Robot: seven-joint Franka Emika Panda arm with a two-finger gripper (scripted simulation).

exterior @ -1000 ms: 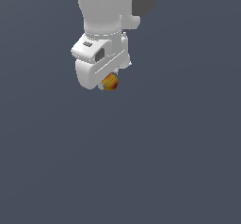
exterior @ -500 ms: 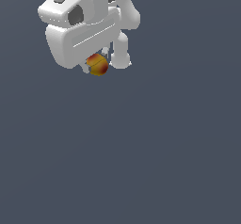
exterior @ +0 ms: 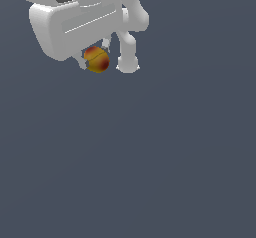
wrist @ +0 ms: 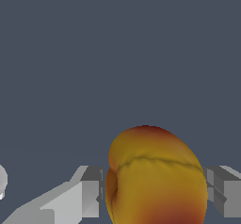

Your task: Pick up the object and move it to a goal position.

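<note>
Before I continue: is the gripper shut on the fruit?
Shut on the fruit: gripper fingers press both its sides.

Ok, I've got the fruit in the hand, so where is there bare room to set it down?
Nearly everywhere. In the exterior view the grey surface is bare below and to that view's right of the hand holding the fruit. Only the upper left corner is crowded, by the arm itself. The wrist view shows plain grey beyond the fruit too.

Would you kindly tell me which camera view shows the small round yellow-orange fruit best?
The wrist view: the small round yellow-orange fruit fills the space between the jaws, its crease visible. In the exterior view it is small, partly hidden under the white gripper.
</note>
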